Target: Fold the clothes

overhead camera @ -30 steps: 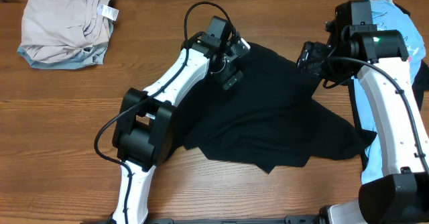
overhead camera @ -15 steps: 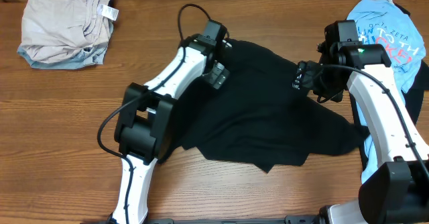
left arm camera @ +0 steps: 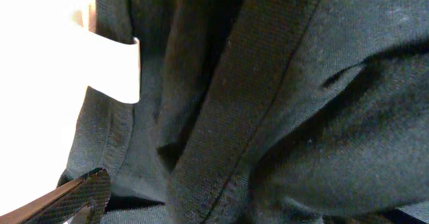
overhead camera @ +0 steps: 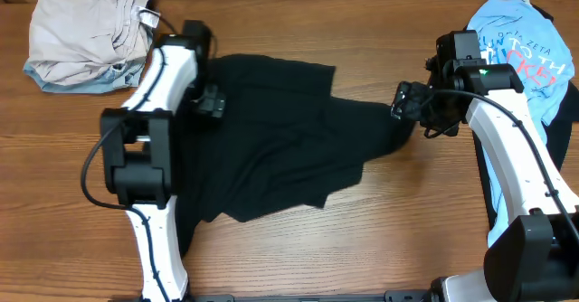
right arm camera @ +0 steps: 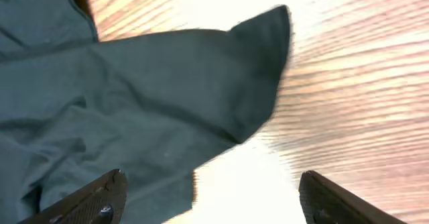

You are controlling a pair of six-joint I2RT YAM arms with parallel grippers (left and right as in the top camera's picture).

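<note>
Black shirt [overhead camera: 271,139] lying rumpled: with left gripper [overhead camera: 210,103] and right gripper [right arm camera: 211,177] both spread wide, pinch far corners, draw flat.

1. Looking at a black shirt [overhead camera: 271,139], running plain and dark all over.
2. Spotting a light blue T-shirt [overhead camera: 534,62] carrying red-and-white lettering.
3. Noticing a beige-grey pile [overhead camera: 81,31] sporting a white tag [overhead camera: 145,15], with a paler blue-grey edge peeking out underneath.
4. Getting warm brown, streaky wood grain off the table [overhead camera: 380,248].
5. Seeing arms [overhead camera: 520,148] wearing white shells with black joints and black cables.
</note>
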